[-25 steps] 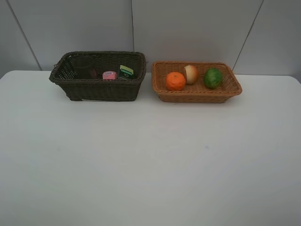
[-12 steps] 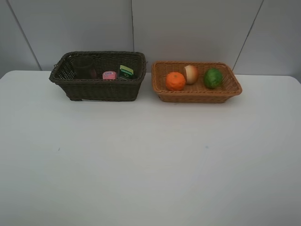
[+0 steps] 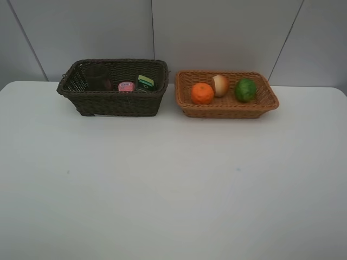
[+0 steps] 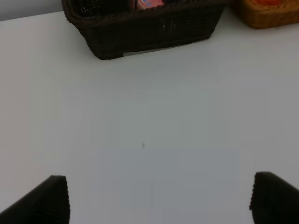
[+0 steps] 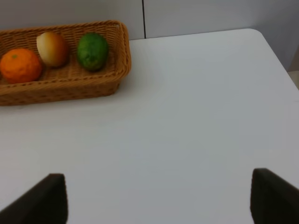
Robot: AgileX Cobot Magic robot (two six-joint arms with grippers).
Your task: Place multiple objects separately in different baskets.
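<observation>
The white desk (image 3: 173,184) carries two baskets side by side along its far edge. The deep dark brown woven wicker basket (image 3: 113,103) holds a translucent dark purple cup (image 3: 97,78), a pink tube bottle (image 3: 126,86) and what seems to be a dark green pump bottle (image 3: 145,82), though it is too small to be sure. The shallow orange-tan woven wicker basket (image 3: 225,110) holds a round orange (image 3: 202,93), a pale orange-red bun (image 3: 220,85) and a green lime-like fruit (image 3: 245,90).

The left hand (image 4: 159,198) and the right hand (image 5: 159,198) both hang over bare desk, well back from the baskets, fingers spread wide and holding nothing.

The sorting looks finished. The main risk is a needless reach: an arm sweeping forward could nudge a basket or roll the fruit over the shallow rim.
</observation>
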